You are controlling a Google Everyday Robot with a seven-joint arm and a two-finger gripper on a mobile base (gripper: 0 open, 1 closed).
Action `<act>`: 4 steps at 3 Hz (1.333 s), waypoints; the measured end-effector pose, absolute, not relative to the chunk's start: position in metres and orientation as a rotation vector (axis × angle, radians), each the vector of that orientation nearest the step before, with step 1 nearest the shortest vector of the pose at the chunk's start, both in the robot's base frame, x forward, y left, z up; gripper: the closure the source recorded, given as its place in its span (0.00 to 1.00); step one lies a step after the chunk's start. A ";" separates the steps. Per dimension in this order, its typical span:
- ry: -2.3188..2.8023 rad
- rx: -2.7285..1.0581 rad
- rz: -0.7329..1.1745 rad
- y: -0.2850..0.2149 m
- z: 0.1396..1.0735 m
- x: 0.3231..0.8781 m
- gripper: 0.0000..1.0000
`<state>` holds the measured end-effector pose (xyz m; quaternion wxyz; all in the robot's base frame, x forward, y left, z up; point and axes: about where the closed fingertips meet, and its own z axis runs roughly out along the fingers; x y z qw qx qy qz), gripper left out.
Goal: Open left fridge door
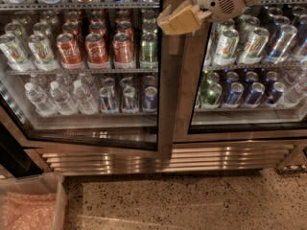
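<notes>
The left fridge door [86, 80] is a glass pane in a brushed steel frame, with shelves of cans and water bottles behind it. Its bottom edge slants away from the cabinet, so it stands slightly ajar. Its free steel edge [165, 95] runs down the middle of the view. My gripper [178, 19], tan at the tip on a white arm, is at the top centre. It sits against the upper part of that free edge, between the two doors. The matching right glass door [244, 66] looks closed.
A steel vent grille [168, 158] runs below the doors. A clear plastic bin [29, 205] with pinkish contents stands on the speckled floor [192, 205] at the lower left. A dark gap [9, 152] shows left of the fridge.
</notes>
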<state>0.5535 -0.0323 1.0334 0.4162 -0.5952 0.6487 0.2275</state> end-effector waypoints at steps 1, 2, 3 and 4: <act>1.627 -1.487 0.560 -0.033 1.033 0.543 1.00; 1.626 -1.486 0.559 -0.033 1.033 0.540 0.84; 1.620 -1.485 0.550 -0.033 1.032 0.530 0.78; 1.620 -1.485 0.550 -0.033 1.032 0.527 0.65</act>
